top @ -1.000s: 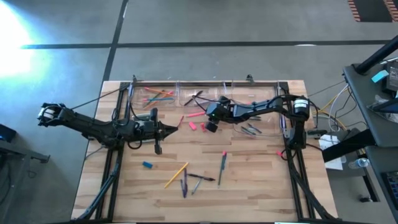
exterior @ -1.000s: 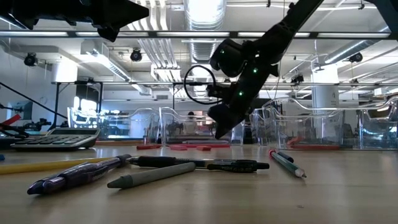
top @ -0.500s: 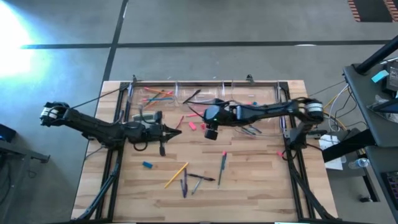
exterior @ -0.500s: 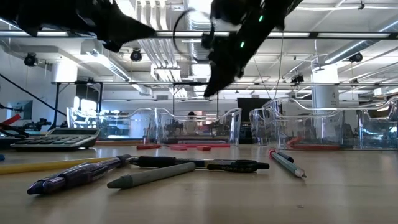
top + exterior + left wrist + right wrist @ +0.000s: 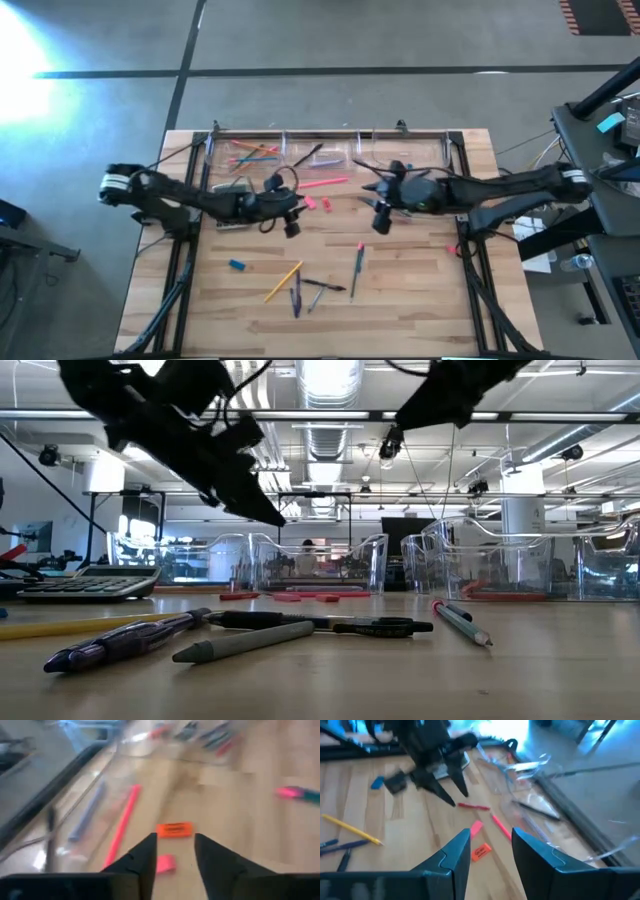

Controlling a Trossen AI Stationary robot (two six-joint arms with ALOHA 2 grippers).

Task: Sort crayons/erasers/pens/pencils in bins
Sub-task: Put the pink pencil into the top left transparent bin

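Two erasers lie side by side mid-table, one pink (image 5: 310, 202) and one orange-red (image 5: 325, 206), beside a pink pencil (image 5: 322, 183). My left gripper (image 5: 299, 204) hovers open just left of them, slanting down; in its wrist view (image 5: 175, 837) the orange-red eraser (image 5: 174, 829) lies ahead of the fingertips and the pink one (image 5: 165, 863) beside one finger. My right gripper (image 5: 366, 188) hangs open and high to their right, nothing between its fingers (image 5: 490, 834). Clear bins (image 5: 250, 155) with pencils and pens (image 5: 318, 152) line the far edge.
Near the front edge lie a blue eraser (image 5: 237, 265), a yellow pencil (image 5: 283, 282), dark pens (image 5: 300, 296) and a teal stick with a pink end (image 5: 357, 262). A grey calculator (image 5: 85, 582) sits at the left, partly under my left arm. A small red eraser (image 5: 452, 248) lies right.
My right gripper has risen and drawn back from the erasers toward the table's right edge. My left gripper has gone toward the right and down, tipping its fingers downward, and now stands close beside the erasers. The erasers and the pink pencil have stayed on the table.
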